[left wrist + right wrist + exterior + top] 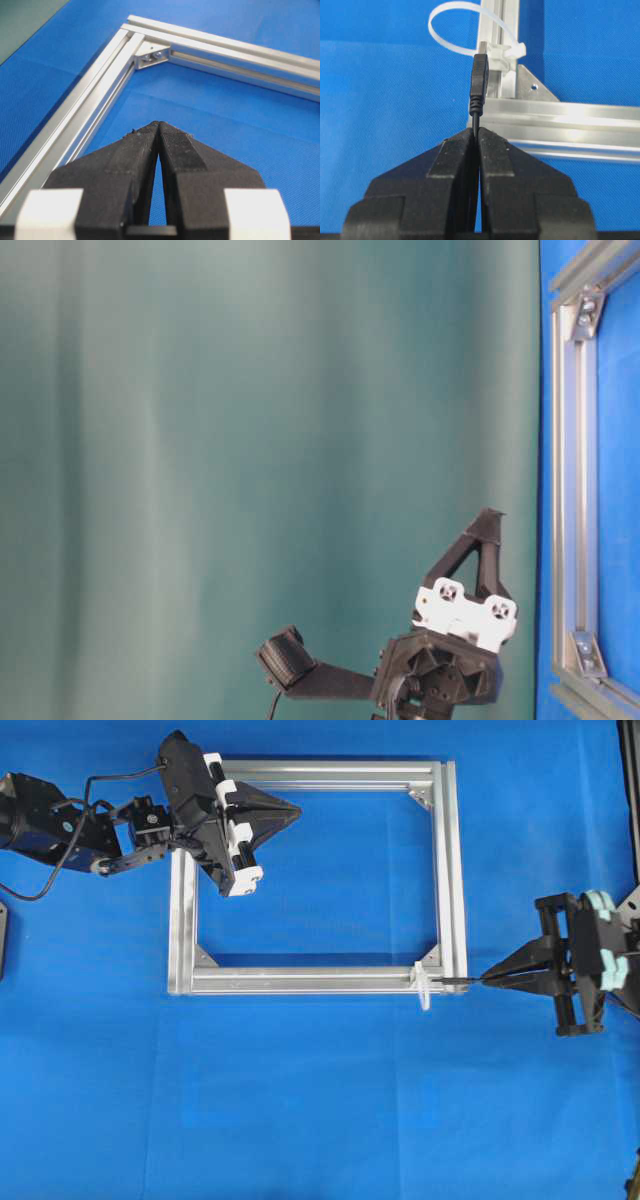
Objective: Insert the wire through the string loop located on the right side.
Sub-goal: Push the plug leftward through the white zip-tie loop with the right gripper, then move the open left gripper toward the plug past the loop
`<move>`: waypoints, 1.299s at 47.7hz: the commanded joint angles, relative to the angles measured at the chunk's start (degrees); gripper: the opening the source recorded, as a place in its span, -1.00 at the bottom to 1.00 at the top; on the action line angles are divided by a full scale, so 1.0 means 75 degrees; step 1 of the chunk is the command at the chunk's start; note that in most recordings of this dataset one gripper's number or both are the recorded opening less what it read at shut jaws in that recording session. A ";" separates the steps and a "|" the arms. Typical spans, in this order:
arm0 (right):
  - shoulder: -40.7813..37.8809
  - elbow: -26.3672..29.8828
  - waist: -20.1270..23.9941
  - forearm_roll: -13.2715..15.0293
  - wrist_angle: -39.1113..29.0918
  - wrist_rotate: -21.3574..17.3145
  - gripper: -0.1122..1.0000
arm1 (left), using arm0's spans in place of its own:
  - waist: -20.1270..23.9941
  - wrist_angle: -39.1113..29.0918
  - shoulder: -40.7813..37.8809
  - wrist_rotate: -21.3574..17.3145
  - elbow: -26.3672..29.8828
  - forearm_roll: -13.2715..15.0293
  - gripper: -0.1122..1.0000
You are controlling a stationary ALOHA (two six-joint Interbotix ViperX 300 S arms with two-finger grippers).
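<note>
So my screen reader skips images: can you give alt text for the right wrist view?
The right end effector, shut on the wire, points its plug tip at the string loop on the aluminium frame above a blue surface.

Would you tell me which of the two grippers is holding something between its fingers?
The right gripper: it is shut on the wire, whose plug points at the string loop. The left gripper is shut on nothing.

Blk arms w/ blk cables; left end effector (pixel 292 811) white-trimmed, right end effector (pixel 490 978) teal-trimmed.
</note>
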State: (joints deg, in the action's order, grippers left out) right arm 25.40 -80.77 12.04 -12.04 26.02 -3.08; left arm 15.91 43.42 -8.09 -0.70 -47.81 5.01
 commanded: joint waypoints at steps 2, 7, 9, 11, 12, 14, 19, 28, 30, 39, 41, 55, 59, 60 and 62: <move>-0.0352 0.0340 0.0000 0.0012 0.0281 0.0012 -0.87 | 0.0012 0.0035 0.0234 -0.0012 0.0094 -0.0023 -0.77; -0.0797 0.0516 0.0000 0.0012 0.0727 0.0012 -0.87 | 0.0012 0.0035 0.0234 -0.0012 0.0094 -0.0023 -0.77; -0.0949 0.0598 0.0000 0.0012 0.0867 0.0012 -0.87 | 0.0012 0.0047 0.0234 -0.0012 0.0094 -0.0023 -0.77; -0.1113 0.0680 0.0000 0.0012 0.0973 0.0012 -0.87 | 0.0012 0.0035 0.0234 -0.0012 0.0094 -0.0023 -0.77; -0.1184 0.0727 0.0000 0.0012 0.1008 0.0012 -0.87 | 0.0012 0.0035 0.0234 -0.0012 0.0094 -0.0023 -0.77; -0.1324 0.0832 -0.0012 0.0023 0.1078 0.0012 -0.87 | 0.0000 0.0035 0.0234 -0.0012 0.0094 -0.0035 -0.77; -0.1723 0.1055 -0.0012 0.0023 0.1184 0.0012 -0.87 | -0.0012 0.0035 0.0234 -0.0012 0.0094 -0.0070 -0.77; -0.2133 0.1383 -0.0023 0.0012 0.1230 0.0012 -0.87 | -0.0035 0.0023 0.0234 0.0117 0.0094 -0.0070 -0.77; -0.2180 0.1430 -0.0023 0.0012 0.1230 0.0012 -0.87 | -0.0035 -0.0012 0.0234 0.0141 0.0082 -0.0059 -0.77; -0.2203 0.1441 -0.0023 0.0012 0.1242 0.0012 -0.87 | -0.0047 -0.0270 0.0234 0.0129 0.0129 -0.0070 -0.77; -0.2191 0.1441 -0.0023 0.0012 0.1254 0.0012 -0.87 | -0.0059 -0.0281 0.0234 0.0129 0.0117 -0.0070 -0.77; -0.2203 0.1453 -0.0023 0.0012 0.1254 0.0012 -0.87 | -0.0328 -0.0293 0.0234 0.0141 0.0070 -0.0070 -0.77; -0.2191 0.1441 -0.0023 0.0012 0.1254 0.0012 -0.87 | -0.0633 -0.0293 0.0234 0.0152 0.0047 -0.0059 -0.77; -0.2203 0.1453 -0.0023 0.0012 0.1254 0.0012 -0.87 | -0.0715 -0.0281 0.0234 0.0141 0.0047 -0.0059 -0.77; -0.2203 0.1453 -0.0023 0.0012 0.1254 0.0012 -0.87 | -0.0891 -0.0281 0.0234 0.0152 0.0035 -0.0070 -0.77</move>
State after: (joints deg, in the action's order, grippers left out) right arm 8.53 -70.75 12.04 -12.04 34.89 -3.08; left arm 11.60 40.96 -8.17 0.35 -47.81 4.66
